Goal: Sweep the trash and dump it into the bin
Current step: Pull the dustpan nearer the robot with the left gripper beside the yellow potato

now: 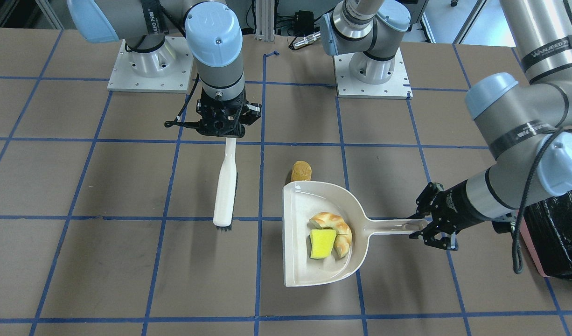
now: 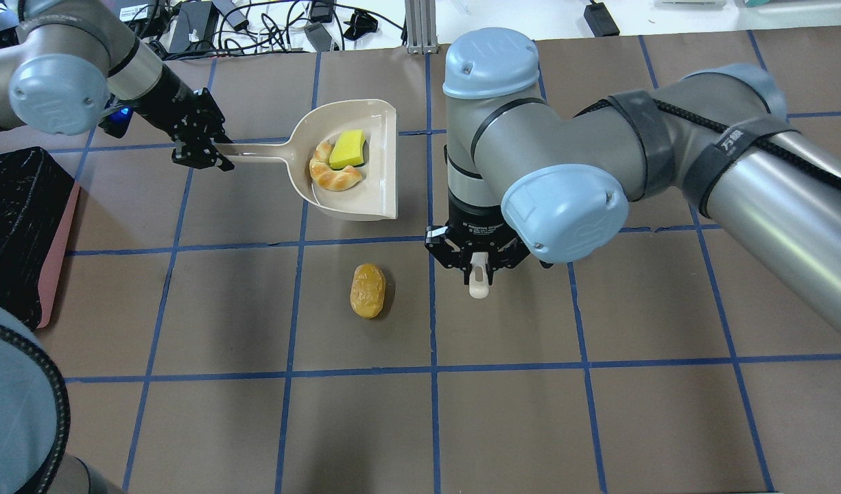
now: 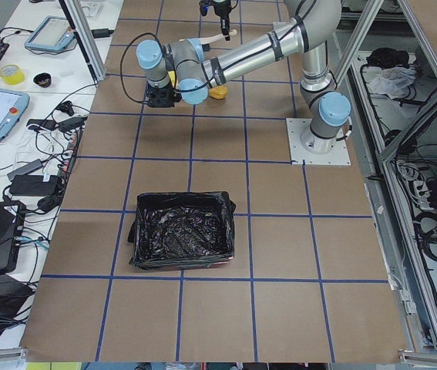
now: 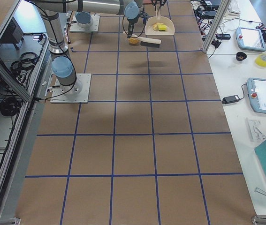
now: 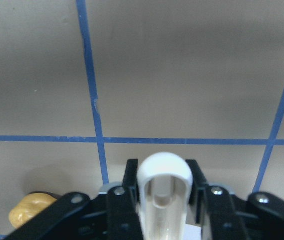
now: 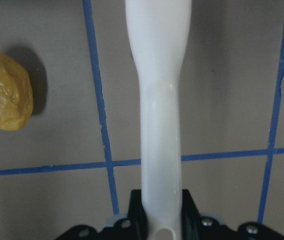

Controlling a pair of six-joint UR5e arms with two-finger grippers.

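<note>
A beige dustpan (image 1: 314, 273) (image 2: 378, 195) holds the tan-and-white croissant piece (image 1: 331, 219) (image 2: 335, 180) and the yellow spongy wedge (image 1: 322, 243) (image 2: 347, 149). My left gripper (image 1: 419, 227) (image 2: 218, 156) is shut on the dustpan's handle. The golden-brown roll (image 1: 301, 171) (image 2: 368, 291) (image 6: 5, 91) lies on the table outside the pan, on the robot's side. My right gripper (image 1: 230, 135) (image 2: 479, 271) is shut on the handle of a white brush (image 1: 226, 186) (image 6: 161, 100), bristles down, off the pan's open edge. The pink bin with its black bag (image 2: 16, 219) (image 3: 181, 240) stands beyond the left arm.
The table (image 2: 599, 412) is brown with a blue tape grid. Both arm bases (image 1: 372, 77) are bolted at the robot's edge. The bin also shows at the right edge of the front-facing view (image 1: 559, 233), close behind the left wrist. Cables and tablets lie off the table's far side.
</note>
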